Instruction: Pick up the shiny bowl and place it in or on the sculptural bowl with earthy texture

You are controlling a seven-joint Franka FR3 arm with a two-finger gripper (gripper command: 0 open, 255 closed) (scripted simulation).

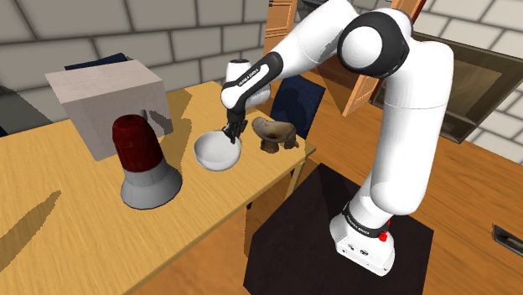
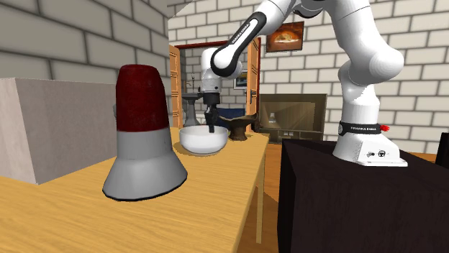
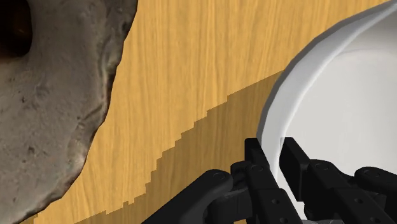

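Gripper [image 1: 230,137] pinching rim of white bowl [image 1: 214,155] — one finger inside, one outside — rough brown bowl [image 1: 275,133] just beside, on table [image 1: 50,172].

White Franka arm reaching down to the white bowl [image 1: 216,154]
Its black gripper [image 1: 228,134] points steeply downward, fingers [image 3: 257,158] closed on the white bowl's rim, one inside and one outside.

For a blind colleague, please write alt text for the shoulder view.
On a wooden table, the white arm's end effector clasps the rim of a white bowl. A rough brown sculptural bowl stands just right of it; a red-topped grey object and a grey box stand to its left.
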